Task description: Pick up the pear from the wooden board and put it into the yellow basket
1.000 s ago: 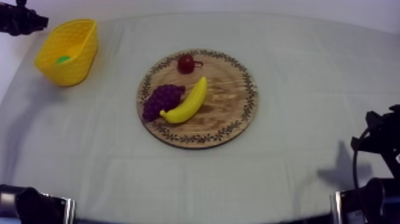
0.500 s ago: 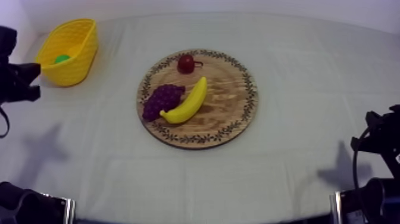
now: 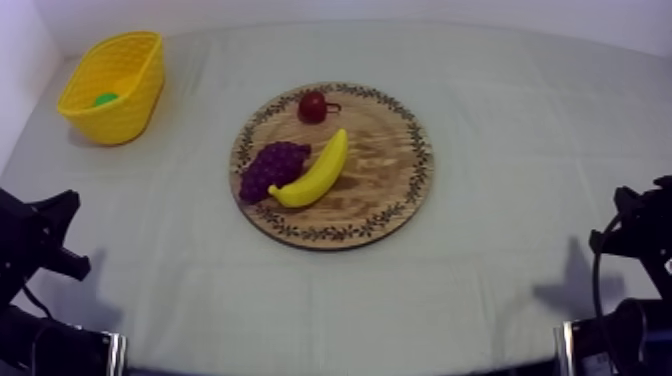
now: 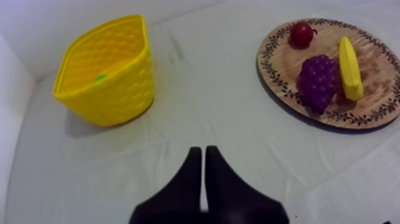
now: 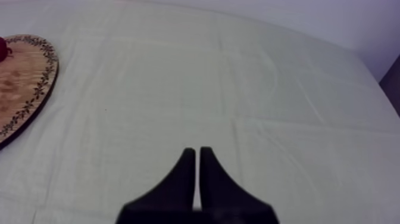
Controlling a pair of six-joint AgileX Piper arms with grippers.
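The pear (image 3: 105, 99) sits down inside the yellow basket (image 3: 122, 120). All that shows is a small patch of bright green against the inner wall, and the woven side hides the rest. From the left wrist it is the same, a sliver of green low in the basket's hollow.

Now the left hand (image 4: 203, 173): its two black fingers are pressed together into a narrow wedge, with nothing between them and nothing touched. It hovers above bare cloth. The basket is ahead of it and off to its left, well apart. The wooden board (image 3: 400, 190) lies ahead and to its right, also well clear.

On the board the banana (image 3: 315, 170) leans against the grapes (image 3: 270, 168). The small red fruit (image 3: 313, 106) sits alone near the far rim.

Over to the right hand (image 5: 197, 173), and its fingers are closed tight to a wedge too. It holds nothing, above open surface (image 3: 500, 290), and the board's patterned rim is far ahead to its left.
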